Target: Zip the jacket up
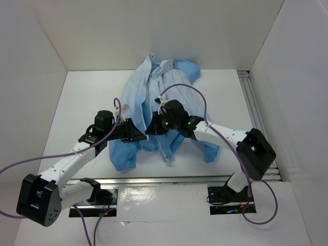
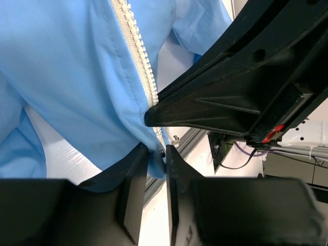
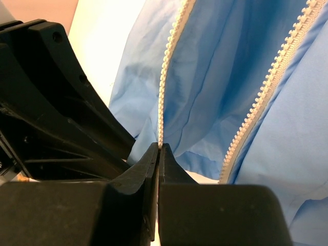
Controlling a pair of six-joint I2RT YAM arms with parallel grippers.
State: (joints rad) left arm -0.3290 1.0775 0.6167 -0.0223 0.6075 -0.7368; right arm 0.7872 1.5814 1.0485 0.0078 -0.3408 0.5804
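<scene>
The light-blue jacket [image 1: 148, 95] lies open on the white table, collar at the far end. My left gripper [image 1: 145, 129] is closing on the jacket's lower hem beside the white zipper strip [image 2: 137, 56]; in the left wrist view [image 2: 156, 154] blue fabric fills the gap between its jaws. My right gripper [image 1: 155, 126] is shut on the same zipper strip [image 3: 165, 77], near its end; in the right wrist view [image 3: 159, 149] the jaws meet near the strip's end. A second strip [image 3: 271, 82] runs at the right. The two grippers are almost touching.
A metal rail [image 1: 256, 107] runs along the table's right edge and another [image 1: 169, 180] along the near edge. White walls enclose the table. Purple cables [image 1: 189, 92] loop above the arms. The jacket's cuffs [image 1: 125, 163] lie near the front rail.
</scene>
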